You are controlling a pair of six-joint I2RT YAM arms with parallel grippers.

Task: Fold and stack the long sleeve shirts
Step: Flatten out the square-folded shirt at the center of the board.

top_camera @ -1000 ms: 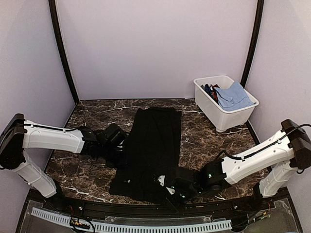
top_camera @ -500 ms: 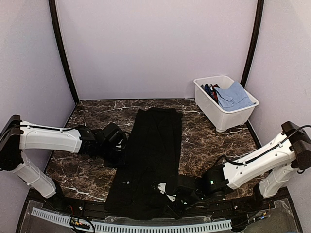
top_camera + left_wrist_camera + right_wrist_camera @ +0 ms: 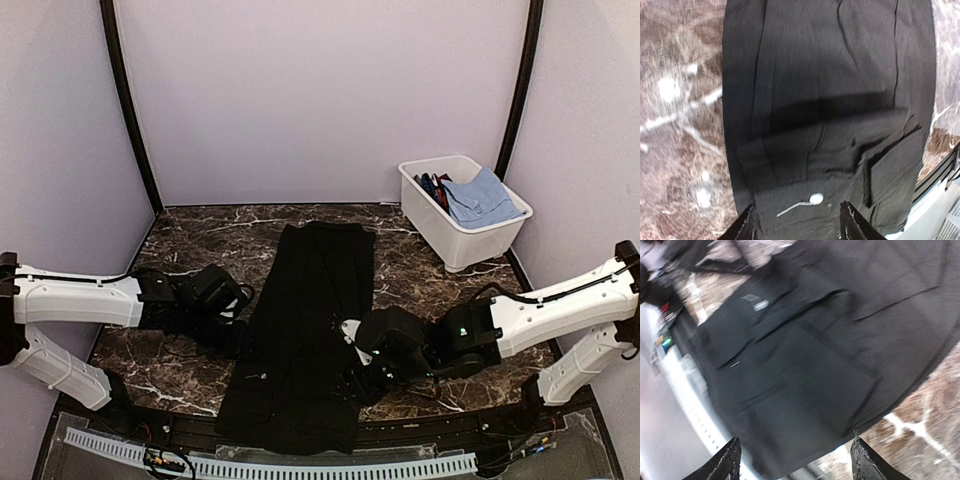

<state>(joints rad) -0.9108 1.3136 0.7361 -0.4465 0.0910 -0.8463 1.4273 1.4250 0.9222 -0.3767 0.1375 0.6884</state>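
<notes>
- The top view shows a dark marble table (image 3: 420,290) inside pale lilac walls. A black long sleeve shirt (image 3: 310,320) lies down its middle as a long, narrow strip, which looks like the shape needed for a crosswise fold. A white bin (image 3: 470,245) holding blue cloth (image 3: 485,197) stands beyond the shirt's right edge, probably as the supply of unfolded garments.
- In the same view the left gripper (image 3: 225,300) sits at the shirt's left edge. The right gripper (image 3: 365,350) sits at its right edge, nearer the hem.
- The left wrist view has the left gripper (image 3: 800,227) above the shirt with its jaws apart and holding nothing. A small white button (image 3: 815,198) shows just ahead, below a folded-over layer.
- The right wrist view is blurred. The right gripper (image 3: 792,465) stands wide apart and empty over the shirt's edge.
</notes>
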